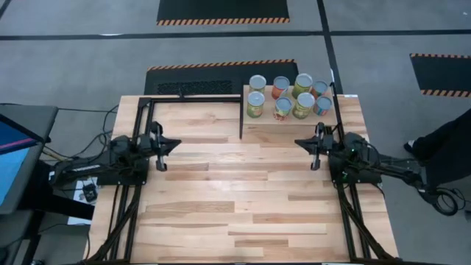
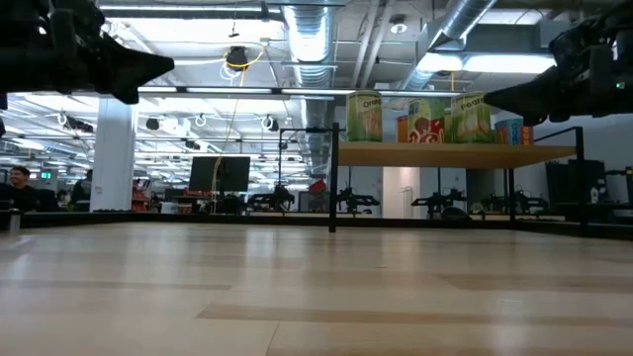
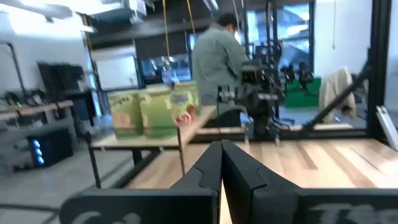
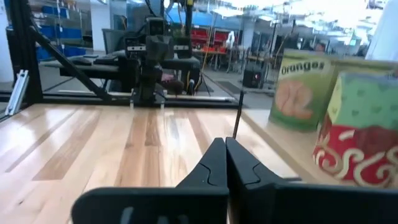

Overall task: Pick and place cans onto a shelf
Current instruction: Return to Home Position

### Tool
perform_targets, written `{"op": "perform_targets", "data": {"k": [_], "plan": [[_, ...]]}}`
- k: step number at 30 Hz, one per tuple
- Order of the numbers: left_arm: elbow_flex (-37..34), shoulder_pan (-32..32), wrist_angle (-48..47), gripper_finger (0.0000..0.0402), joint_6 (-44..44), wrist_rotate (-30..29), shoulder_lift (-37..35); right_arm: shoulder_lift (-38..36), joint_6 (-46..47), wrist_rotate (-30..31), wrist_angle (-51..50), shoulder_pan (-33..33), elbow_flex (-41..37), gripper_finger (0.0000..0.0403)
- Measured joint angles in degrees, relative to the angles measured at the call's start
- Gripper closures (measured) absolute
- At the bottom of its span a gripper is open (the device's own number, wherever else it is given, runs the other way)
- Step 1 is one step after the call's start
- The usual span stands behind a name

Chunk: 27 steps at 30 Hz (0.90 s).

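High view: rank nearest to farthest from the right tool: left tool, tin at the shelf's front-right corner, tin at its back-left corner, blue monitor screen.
1. Front-right corner tin, silver-lidded, on the light-wood shelf, just beyond the right tool.
2. Back-left corner tin, silver-lidded, diagonally across the cluster.
3. Left tool, opposite, on the left side.
4. Blue monitor screen, far left edge.

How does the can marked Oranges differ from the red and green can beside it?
The Oranges can has a green label with orange fruit; the red and green can is green above, red with swirls below. The Oranges can's name is readable; the red and green can's is not. Both stand upright on the shelf.
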Motion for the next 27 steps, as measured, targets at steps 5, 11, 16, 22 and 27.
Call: {"op": "perform_targets", "data": {"k": [5,11,16,22,27], "plan": [[-0.89,0.06,2.44,0.0401,1.80,-3.33,-0.23,0.00,0.52,0.98,-0.70,0.75,-0.02,0.0400],[-1.13,0.07,4.83,0.0401,3.44,-2.87,-0.29,0.00,-0.60,2.06,-0.43,1.31,-0.07,0.0398],[-1.15,0.07,2.41,0.0401,1.95,-2.72,-0.31,0.00,-0.43,5.53,-1.77,1.31,-0.07,0.0399],[-1.19,0.07,-1.13,0.0401,1.85,-4.95,-0.34,0.00,-0.67,6.98,-1.80,1.29,-0.09,0.0395],[-1.24,0.07,-6.45,0.0401,0.61,-7.25,-0.34,1.04,-0.83,9.77,-1.57,1.27,-0.11,0.0396]]}}
